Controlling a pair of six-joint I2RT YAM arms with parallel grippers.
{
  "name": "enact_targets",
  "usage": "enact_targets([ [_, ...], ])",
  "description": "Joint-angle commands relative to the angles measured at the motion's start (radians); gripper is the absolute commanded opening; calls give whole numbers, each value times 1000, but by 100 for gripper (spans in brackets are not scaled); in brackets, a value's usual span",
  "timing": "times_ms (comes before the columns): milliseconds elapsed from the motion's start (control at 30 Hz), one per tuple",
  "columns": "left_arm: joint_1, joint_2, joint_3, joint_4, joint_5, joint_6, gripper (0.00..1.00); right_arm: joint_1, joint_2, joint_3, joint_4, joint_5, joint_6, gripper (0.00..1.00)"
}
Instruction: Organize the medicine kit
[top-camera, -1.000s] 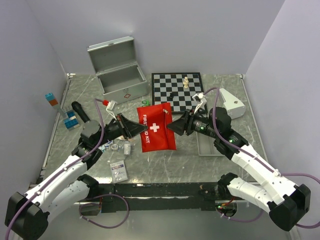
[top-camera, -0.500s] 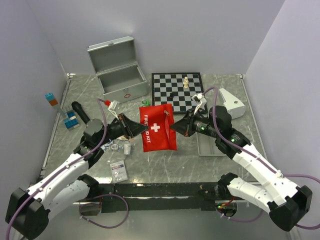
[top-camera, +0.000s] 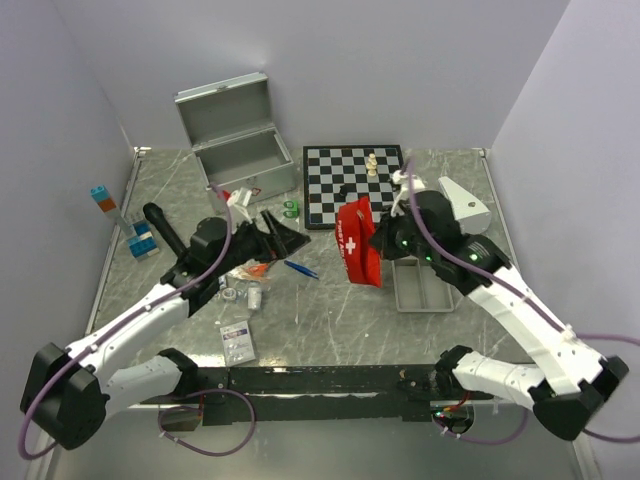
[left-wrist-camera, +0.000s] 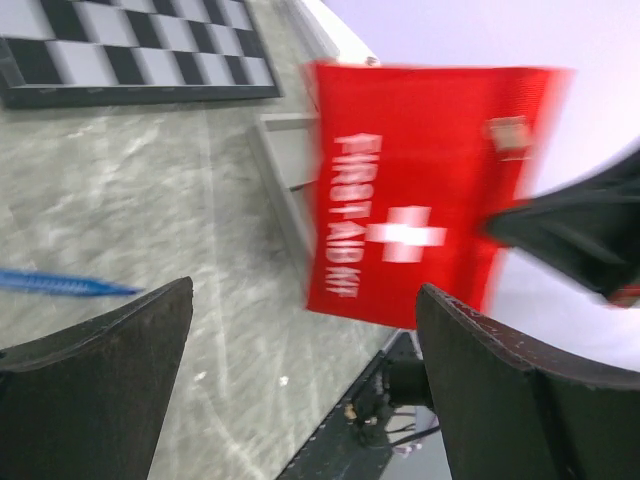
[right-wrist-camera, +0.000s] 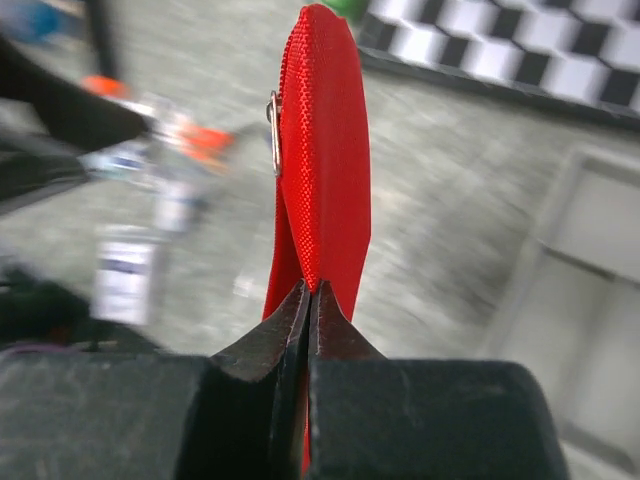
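The silver medicine kit case (top-camera: 240, 160) stands at the back left with its lid up. Its red white-cross pouch (top-camera: 357, 240) hangs edge-on above the table, in front of the chessboard. My right gripper (top-camera: 378, 243) is shut on the pouch's edge; in the right wrist view the jaws (right-wrist-camera: 308, 290) pinch the red fabric (right-wrist-camera: 325, 150). My left gripper (top-camera: 284, 232) stands open to the left of the pouch and apart from it. In the left wrist view the gap between its fingers (left-wrist-camera: 310, 400) is empty, and the pouch (left-wrist-camera: 420, 190) hangs beyond it.
A chessboard (top-camera: 350, 195) with pieces lies behind the pouch. A shallow grey tray (top-camera: 420, 292) and a white object (top-camera: 465, 205) sit at the right. A blue pen (top-camera: 300, 268), small packets (top-camera: 240, 290), a card (top-camera: 237, 341), blue blocks (top-camera: 140, 240) and a black cylinder (top-camera: 160, 225) lie to the left.
My left gripper has let go of the pouch and opened. The right gripper shut on the pouch and carried it right, uncovering the blue pen.
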Motion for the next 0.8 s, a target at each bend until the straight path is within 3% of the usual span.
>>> enact_targets([
  [0, -114, 57, 139, -37, -104, 29, 97, 69, 87, 78, -179, 276, -24, 0],
  [367, -355, 264, 271, -67, -304, 68, 97, 184, 248, 202, -315, 463, 33, 0],
  [433, -375, 299, 283, -72, -356, 62, 97, 200, 266, 225, -337, 477, 44, 0],
  [767, -398, 356, 274, 32, -348, 34, 97, 252, 322, 272, -389, 515, 91, 0],
])
